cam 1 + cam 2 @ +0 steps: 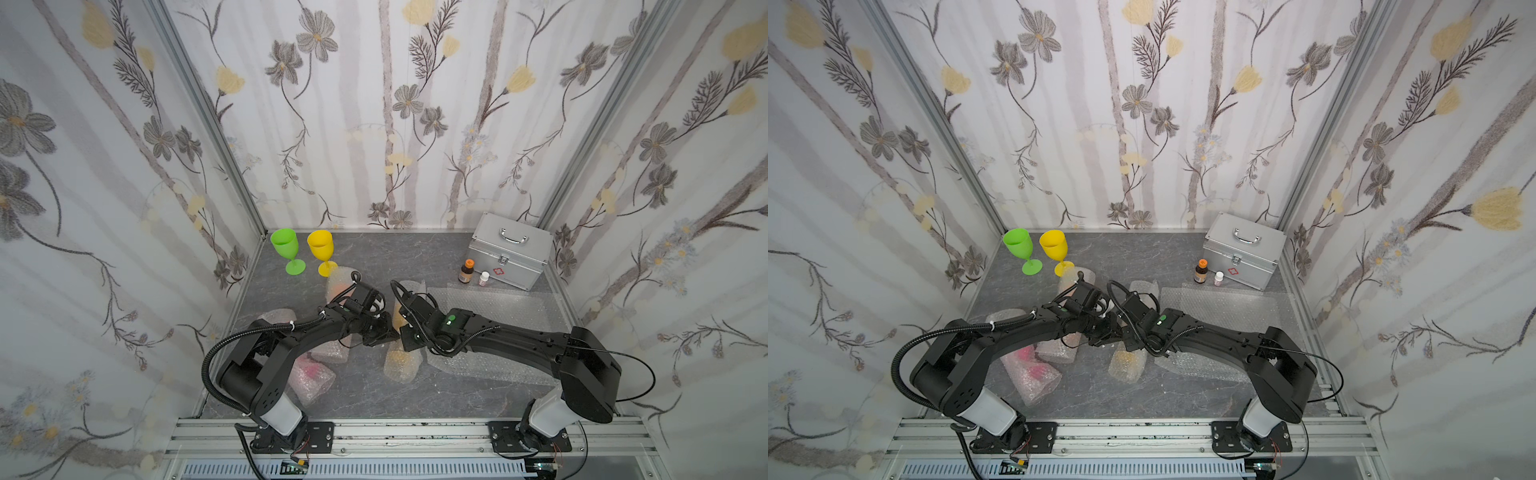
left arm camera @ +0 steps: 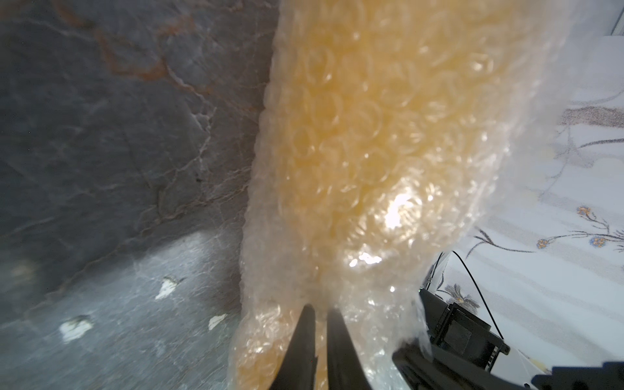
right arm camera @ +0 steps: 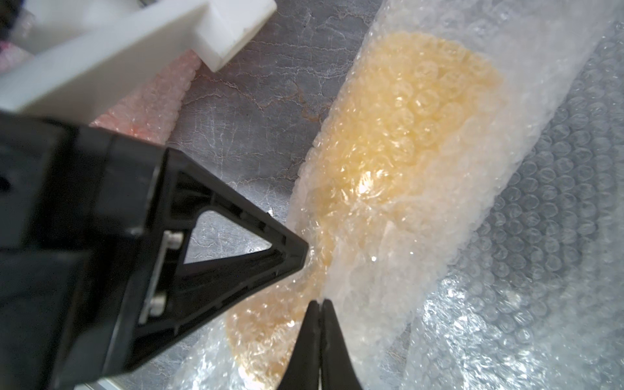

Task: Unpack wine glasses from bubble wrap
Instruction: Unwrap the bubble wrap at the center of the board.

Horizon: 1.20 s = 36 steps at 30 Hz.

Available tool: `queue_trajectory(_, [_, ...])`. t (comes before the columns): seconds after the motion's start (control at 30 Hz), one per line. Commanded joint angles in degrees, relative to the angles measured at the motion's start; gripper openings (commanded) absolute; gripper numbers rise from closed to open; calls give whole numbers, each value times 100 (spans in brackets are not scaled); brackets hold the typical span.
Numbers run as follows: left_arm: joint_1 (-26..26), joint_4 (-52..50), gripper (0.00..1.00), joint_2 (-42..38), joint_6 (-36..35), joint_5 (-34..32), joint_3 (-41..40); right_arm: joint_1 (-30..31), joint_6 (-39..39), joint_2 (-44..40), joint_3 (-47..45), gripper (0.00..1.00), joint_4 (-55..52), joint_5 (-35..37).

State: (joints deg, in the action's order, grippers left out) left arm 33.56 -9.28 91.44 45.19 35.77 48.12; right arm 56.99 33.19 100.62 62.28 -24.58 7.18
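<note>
A lime green wine glass (image 1: 286, 249) and a yellow wine glass (image 1: 322, 251) stand upright at the back left. In the middle lies a roll of bubble wrap (image 1: 400, 361) with an amber-yellow wine glass (image 2: 371, 135) showing through it. My left gripper (image 2: 320, 309) is shut on the wrap at the narrow part of this roll. My right gripper (image 3: 319, 302) comes from the opposite side, shut on a fold of the same wrap (image 3: 422, 152). In both top views the two grippers (image 1: 384, 334) (image 1: 1125, 336) meet tip to tip over the roll's middle.
Other wrapped rolls lie to the left: a pink-filled one (image 1: 309, 376), one under the left arm (image 1: 330, 351), one by the yellow glass's foot (image 1: 340, 282). Flat bubble sheets (image 1: 490, 307) cover the right side. A silver case (image 1: 509, 255) and two small bottles (image 1: 467, 271) stand at the back right.
</note>
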Motion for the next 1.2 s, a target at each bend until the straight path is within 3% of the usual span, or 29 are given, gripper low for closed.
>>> queue_trajectory(0.0, [-4, -68, 4, -89, -54, -68, 39, -7, 21, 1, -53, 7, 172, 55])
queue_trajectory(0.33, [-1, -297, 0, -601, -138, -222, 92, -21, 76, -128, -214, 10, 231, 108])
queue_trajectory(0.73, [149, -512, 0, -970, -38, -498, 48, -26, 76, -184, -339, 26, 665, -3])
queue_trajectory(1.17, [239, -472, 0, -996, -89, -541, 9, -229, 49, 96, -383, 27, 1019, 12])
